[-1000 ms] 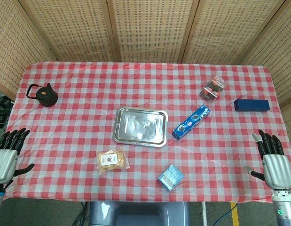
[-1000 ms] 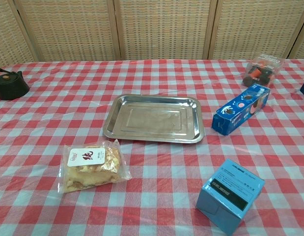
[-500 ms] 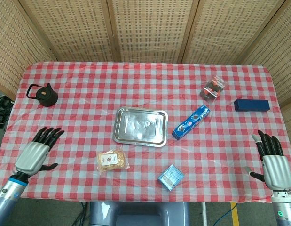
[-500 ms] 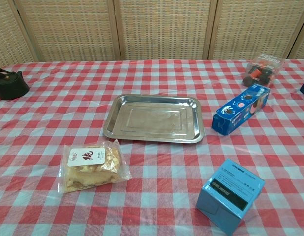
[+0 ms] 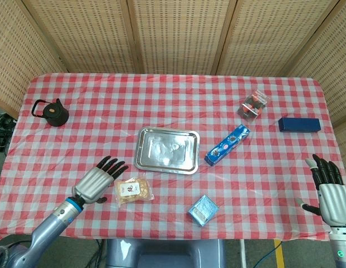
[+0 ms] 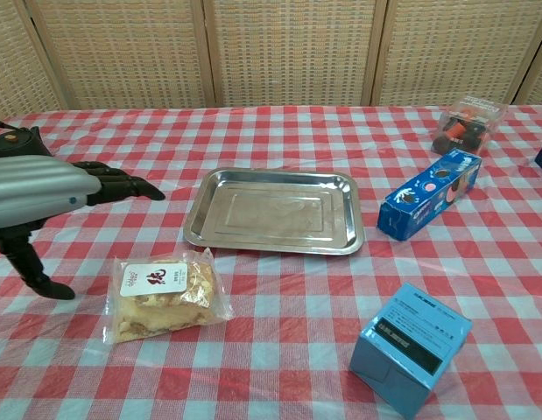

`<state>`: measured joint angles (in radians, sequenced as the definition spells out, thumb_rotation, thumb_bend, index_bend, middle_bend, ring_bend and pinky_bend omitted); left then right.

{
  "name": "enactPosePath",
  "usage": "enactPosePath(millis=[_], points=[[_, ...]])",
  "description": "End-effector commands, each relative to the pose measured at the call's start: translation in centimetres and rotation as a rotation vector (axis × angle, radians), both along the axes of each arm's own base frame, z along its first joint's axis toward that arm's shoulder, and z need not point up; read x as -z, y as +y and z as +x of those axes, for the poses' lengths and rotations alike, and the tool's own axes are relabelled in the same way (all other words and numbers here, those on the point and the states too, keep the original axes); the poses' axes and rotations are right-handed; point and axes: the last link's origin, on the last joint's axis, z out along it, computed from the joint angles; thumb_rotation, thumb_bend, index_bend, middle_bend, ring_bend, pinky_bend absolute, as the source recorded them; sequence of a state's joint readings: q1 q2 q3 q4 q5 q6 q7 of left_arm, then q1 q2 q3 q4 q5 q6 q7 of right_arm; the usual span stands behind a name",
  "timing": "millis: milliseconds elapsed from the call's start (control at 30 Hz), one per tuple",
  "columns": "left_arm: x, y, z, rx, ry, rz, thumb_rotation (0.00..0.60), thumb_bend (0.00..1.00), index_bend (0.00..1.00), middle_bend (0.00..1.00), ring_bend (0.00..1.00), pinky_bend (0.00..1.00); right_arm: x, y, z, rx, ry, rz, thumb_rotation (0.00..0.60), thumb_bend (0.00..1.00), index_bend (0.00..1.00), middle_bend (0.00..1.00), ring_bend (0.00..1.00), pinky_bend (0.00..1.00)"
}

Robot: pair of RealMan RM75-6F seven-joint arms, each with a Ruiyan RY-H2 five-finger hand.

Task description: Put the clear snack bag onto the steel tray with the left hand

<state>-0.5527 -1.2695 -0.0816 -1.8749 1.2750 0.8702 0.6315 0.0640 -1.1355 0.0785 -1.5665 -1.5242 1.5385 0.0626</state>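
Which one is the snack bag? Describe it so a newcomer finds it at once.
Start at the steel tray in the middle of the checked table. Just off its near-left corner lies the snack bag, beside the left robot hand. It is the only clear pouch showing pale biscuits under a white label; the other near item is a blue box.

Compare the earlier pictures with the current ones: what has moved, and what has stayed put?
The left robot hand has swept in from the table's left edge toward the clear snack bag, now open beside it, holding nothing. The right robot hand has barely moved, open. The snack bag, steel tray, kettle and boxes have stayed put.
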Motion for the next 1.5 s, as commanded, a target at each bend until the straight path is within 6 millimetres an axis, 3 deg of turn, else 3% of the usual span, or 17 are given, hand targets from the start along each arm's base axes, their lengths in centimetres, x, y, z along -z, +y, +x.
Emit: enactPosePath(millis=[33, 333, 633, 733, 800, 900, 1000, 1233, 1500], points=[[2.3, 0.3, 2.3, 0.033, 0.018, -0.056, 0.6, 0.0, 0.0, 0.0, 0.0, 0.0, -0.3, 0.0, -0.2, 0.004, -0.009, -0.005, 0.6, 0.03, 0.0, 0.0, 0.0, 0.0], [5.9, 0.4, 4.7, 0.05, 0.119, -0.137, 0.6, 0.0, 0.0, 0.0, 0.0, 0.0, -1.1, 0.0, -0.5, 0.007, -0.045, -0.02, 0.6, 0.03, 0.0, 0.0, 0.0, 0.0], [7.3, 0.3, 5.3, 0.042, 0.187, -0.121, 0.6, 0.02, 0.0, 0.0, 0.0, 0.0, -1.9, 0.0, -1.0, 0.013, -0.076, -0.038, 0.6, 0.03, 0.0, 0.0, 0.0, 0.0], [7.6, 0.4, 5.5, 0.053, 0.172, -0.078, 0.6, 0.17, 0.15, 0.01, 0.01, 0.11, -2.1, 0.1, -1.0, 0.006, -0.087, -0.042, 0.6, 0.03, 0.0, 0.0, 0.0, 0.0], [7.7, 0.3, 5.5, 0.065, 0.157, -0.056, 0.6, 0.36, 0.32, 0.11, 0.08, 0.26, -2.2, 0.1, -1.0, 0.003, -0.088, -0.042, 0.6, 0.03, 0.0, 0.0, 0.0, 0.0], [7.9, 0.2, 5.3, 0.079, 0.137, -0.027, 0.6, 0.49, 0.47, 0.25, 0.2, 0.39, -2.1, 0.1, -0.9, -0.001, -0.089, -0.042, 0.6, 0.03, 0.0, 0.0, 0.0, 0.0], [8.0, 0.2, 5.1, 0.083, 0.135, -0.019, 0.6, 0.53, 0.53, 0.3, 0.24, 0.44, -2.1, 0.2, -0.9, 0.0, -0.088, -0.043, 0.6, 0.03, 0.0, 0.0, 0.0, 0.0], [7.6, 0.3, 5.1, 0.091, 0.102, 0.002, 0.6, 0.53, 0.56, 0.32, 0.25, 0.44, -2.2, 0.1, -0.9, 0.001, -0.092, -0.045, 0.6, 0.03, 0.0, 0.0, 0.0, 0.0], [4.5, 1.6, 6.4, 0.117, 0.039, 0.089, 0.6, 0.53, 0.56, 0.32, 0.25, 0.44, -2.2, 0.2, -0.9, 0.002, -0.097, -0.039, 0.6, 0.03, 0.0, 0.0, 0.0, 0.0]])
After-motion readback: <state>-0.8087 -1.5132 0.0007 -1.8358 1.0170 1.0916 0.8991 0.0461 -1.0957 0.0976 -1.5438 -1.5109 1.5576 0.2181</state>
